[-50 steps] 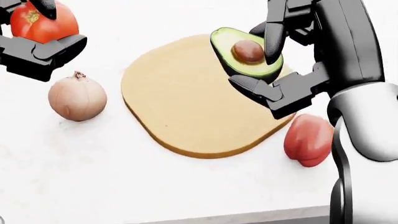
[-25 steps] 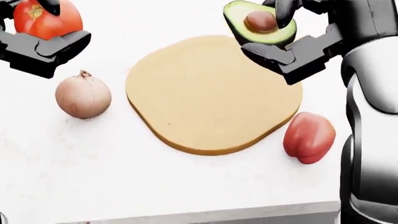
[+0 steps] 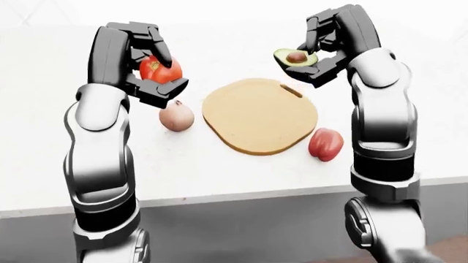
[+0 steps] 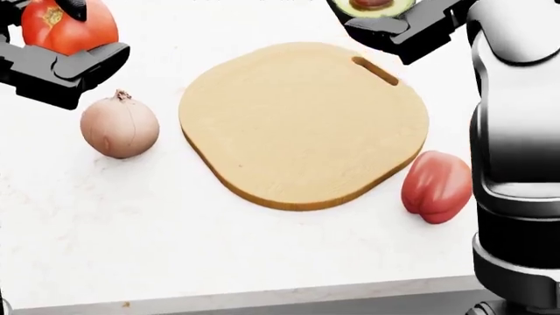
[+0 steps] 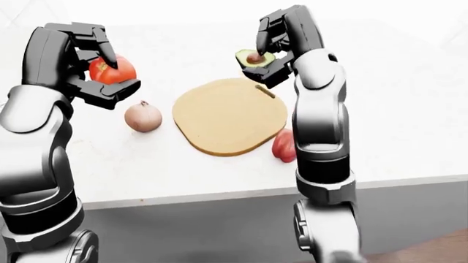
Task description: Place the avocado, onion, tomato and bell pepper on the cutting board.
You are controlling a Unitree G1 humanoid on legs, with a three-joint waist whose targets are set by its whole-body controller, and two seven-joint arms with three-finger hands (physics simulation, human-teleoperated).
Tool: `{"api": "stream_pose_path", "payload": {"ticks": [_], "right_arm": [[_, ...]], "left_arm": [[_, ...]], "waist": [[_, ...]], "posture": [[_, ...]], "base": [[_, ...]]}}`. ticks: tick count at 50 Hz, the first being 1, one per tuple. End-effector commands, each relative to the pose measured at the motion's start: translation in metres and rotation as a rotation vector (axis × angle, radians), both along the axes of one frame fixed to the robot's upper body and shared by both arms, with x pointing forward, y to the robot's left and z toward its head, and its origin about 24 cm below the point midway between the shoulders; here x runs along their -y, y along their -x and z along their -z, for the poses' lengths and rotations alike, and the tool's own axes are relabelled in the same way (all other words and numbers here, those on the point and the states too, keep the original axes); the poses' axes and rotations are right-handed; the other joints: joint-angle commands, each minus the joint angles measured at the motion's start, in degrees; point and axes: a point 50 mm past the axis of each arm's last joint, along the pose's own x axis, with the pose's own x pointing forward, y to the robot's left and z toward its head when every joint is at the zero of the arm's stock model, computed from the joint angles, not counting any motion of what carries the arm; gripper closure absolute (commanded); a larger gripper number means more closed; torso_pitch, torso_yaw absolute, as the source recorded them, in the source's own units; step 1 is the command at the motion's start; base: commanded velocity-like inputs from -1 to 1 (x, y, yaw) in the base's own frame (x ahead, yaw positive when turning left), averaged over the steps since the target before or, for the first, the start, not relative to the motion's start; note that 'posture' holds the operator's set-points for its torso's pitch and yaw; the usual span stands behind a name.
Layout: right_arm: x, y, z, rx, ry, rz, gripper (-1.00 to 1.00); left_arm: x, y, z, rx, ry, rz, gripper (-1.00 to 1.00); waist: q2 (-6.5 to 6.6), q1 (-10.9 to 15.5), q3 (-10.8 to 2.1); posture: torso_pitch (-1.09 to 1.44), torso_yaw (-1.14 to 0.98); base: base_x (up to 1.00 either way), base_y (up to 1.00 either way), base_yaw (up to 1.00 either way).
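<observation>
Above the cutting board (image 4: pixel 302 125) (bare), right hand (image 3: pixel 320 50) is gripping avocado (image 3: pixel 294 57), left hand (image 3: pixel 143 66) clutching tomato (image 3: pixel 159 70).

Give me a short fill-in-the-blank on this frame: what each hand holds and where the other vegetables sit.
1. The left hand is closed on the ____.
2. The right hand holds the halved ____ with its pit showing.
3. In the head view, the onion rests on the counter to the ____ of the cutting board.
4. The number of vegetables lying on the cutting board is ____.

Missing words: tomato; avocado; left; zero
</observation>
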Motion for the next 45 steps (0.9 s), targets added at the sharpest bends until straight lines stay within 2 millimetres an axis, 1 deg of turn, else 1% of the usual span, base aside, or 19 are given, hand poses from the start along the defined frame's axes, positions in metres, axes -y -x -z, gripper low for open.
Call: {"api": "stream_pose_path", "payload": {"ticks": [1, 2, 3, 4, 6, 10, 17, 24, 30, 33, 40, 41, 42, 43, 44, 45], "right_arm": [[0.0, 0.002, -0.016, 0.057, 0.032, 0.024, 1.0], [-0.001, -0.002, -0.013, 0.035, 0.03, 0.024, 1.0], [0.0, -0.007, -0.008, -0.005, 0.044, 0.06, 1.0], [0.002, -0.011, -0.007, -0.017, 0.018, 0.075, 1.0], [0.006, -0.022, -0.002, -0.044, 0.019, 0.108, 1.0], [0.003, -0.038, 0.002, -0.081, 0.011, 0.144, 1.0], [0.0, -0.059, 0.011, -0.127, 0.013, 0.153, 1.0], [-0.002, -0.066, 0.018, -0.163, 0.011, 0.156, 1.0], [-0.008, -0.071, 0.018, -0.171, 0.003, 0.135, 1.0], [-0.013, -0.074, 0.023, -0.187, 0.005, 0.114, 1.0], [-0.018, -0.077, 0.03, -0.212, 0.01, 0.097, 1.0], [-0.018, -0.077, 0.031, -0.214, 0.01, 0.096, 0.98], [-0.018, -0.077, 0.032, -0.217, 0.013, 0.094, 0.85], [-0.018, -0.077, 0.032, -0.217, 0.011, 0.096, 0.84], [-0.018, -0.077, 0.033, -0.221, 0.009, 0.094, 0.76], [-0.018, -0.077, 0.034, -0.224, 0.009, 0.094, 0.73]], "left_arm": [[0.0, 0.008, -0.018, 0.098, -0.012, -0.006, 1.0], [0.0, 0.009, -0.018, 0.099, -0.014, -0.006, 1.0], [0.0, 0.009, -0.018, 0.1, -0.015, -0.006, 1.0], [-0.001, 0.009, -0.019, 0.1, -0.011, -0.007, 1.0], [-0.001, 0.011, -0.019, 0.098, -0.011, -0.005, 1.0], [-0.002, 0.011, -0.021, 0.101, -0.012, -0.007, 1.0], [0.0, 0.011, -0.023, 0.102, -0.015, -0.003, 1.0], [0.002, 0.009, -0.022, 0.101, -0.014, 0.003, 1.0], [0.001, 0.01, -0.022, 0.1, -0.015, 0.0, 1.0], [0.002, 0.01, -0.021, 0.099, -0.013, 0.003, 1.0], [0.0, 0.01, -0.019, 0.098, -0.013, -0.002, 1.0], [0.0, 0.01, -0.019, 0.097, -0.012, -0.001, 1.0], [-0.001, 0.01, -0.019, 0.097, -0.013, -0.003, 1.0], [-0.001, 0.01, -0.019, 0.098, -0.013, -0.003, 1.0], [-0.001, 0.01, -0.019, 0.097, -0.013, -0.002, 1.0], [-0.001, 0.01, -0.02, 0.099, -0.012, -0.003, 1.0]], "waist": [[0.13, 0.0, -1.74], [0.11, 0.0, -1.75], [0.12, 0.0, -1.76], [0.12, 0.0, -1.79], [0.19, 0.0, -1.87], [0.32, 0.0, -2.02], [0.59, 0.1, -2.05], [0.46, 0.2, -2.01], [0.49, 0.1, -1.95], [0.52, 0.1, -1.91], [0.56, 0.0, -1.92], [0.55, 0.1, -1.92], [0.55, 0.1, -1.92], [0.55, 0.1, -1.92], [0.55, 0.1, -1.92], [0.55, 0.1, -1.93]], "posture": [[0.0, 0.0], [0.0, 0.0], [0.0, 0.0], [0.0, 0.0], [0.0, 0.0], [0.0, 0.0], [0.0, 0.0], [0.0, 0.0], [0.0, 0.0], [0.0, 0.0], [0.0, 0.0], [0.0, 0.0], [0.0, 0.0], [0.0, 0.0], [0.0, 0.0], [0.0, 0.0]], "base": [[0.0, 0.0, 0.0], [0.0, 0.0, 0.0], [0.0, 0.0, 0.0], [0.0, 0.0, 0.0], [0.0, 0.0, 0.0], [0.0, 0.0, 0.0], [0.0, 0.0, 0.0], [0.0, 0.0, 0.0], [0.0, 0.0, 0.0], [0.0, 0.0, 0.0], [0.0, 0.0, 0.0], [0.0, 0.0, 0.0], [0.0, 0.0, 0.0], [0.0, 0.0, 0.0], [0.0, 0.0, 0.0], [0.0, 0.0, 0.0]]}}
